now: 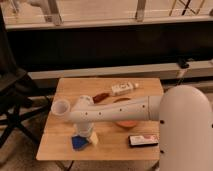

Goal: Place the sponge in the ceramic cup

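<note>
The blue sponge (77,143) lies on the wooden table (107,150) near its front left corner. My gripper (85,137) points down right over it, at the end of the white arm (117,111) that reaches in from the right. The gripper is open, and one pale finger (93,138) shows just right of the sponge. The arm hides part of the sponge. The white ceramic cup (61,106) stands upright at the table's left edge, a short way behind the sponge and just left of the arm's bend.
An orange bowl (126,121) sits mid-table, mostly behind the arm. A black-and-white box (144,141) lies front right. A white tube (122,88) and a reddish-brown object (100,97) lie toward the back. A dark chair (15,107) stands to the left.
</note>
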Controlling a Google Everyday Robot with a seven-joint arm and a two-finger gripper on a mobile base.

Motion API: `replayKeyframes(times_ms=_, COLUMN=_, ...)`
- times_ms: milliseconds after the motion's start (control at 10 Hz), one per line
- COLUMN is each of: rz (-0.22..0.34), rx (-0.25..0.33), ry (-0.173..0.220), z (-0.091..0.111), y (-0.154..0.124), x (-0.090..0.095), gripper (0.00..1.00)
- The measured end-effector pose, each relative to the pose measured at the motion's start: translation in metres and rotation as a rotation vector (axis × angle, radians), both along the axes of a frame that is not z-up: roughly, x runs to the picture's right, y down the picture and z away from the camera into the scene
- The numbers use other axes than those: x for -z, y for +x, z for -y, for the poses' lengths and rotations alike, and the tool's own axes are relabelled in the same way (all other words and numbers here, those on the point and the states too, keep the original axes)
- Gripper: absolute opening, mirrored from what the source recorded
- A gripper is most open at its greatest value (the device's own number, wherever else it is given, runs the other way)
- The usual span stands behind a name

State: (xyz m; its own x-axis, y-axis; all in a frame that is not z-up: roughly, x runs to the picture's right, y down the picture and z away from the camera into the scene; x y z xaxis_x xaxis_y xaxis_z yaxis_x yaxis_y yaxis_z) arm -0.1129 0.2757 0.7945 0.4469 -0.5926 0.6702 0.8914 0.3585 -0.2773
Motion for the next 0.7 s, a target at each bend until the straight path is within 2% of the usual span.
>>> replayKeyframes(times_ms=700, rz=0.002, rx=0.014, ry=-0.009, z=-0.0008, y=-0.0121, x=-0.0039, gripper=0.8)
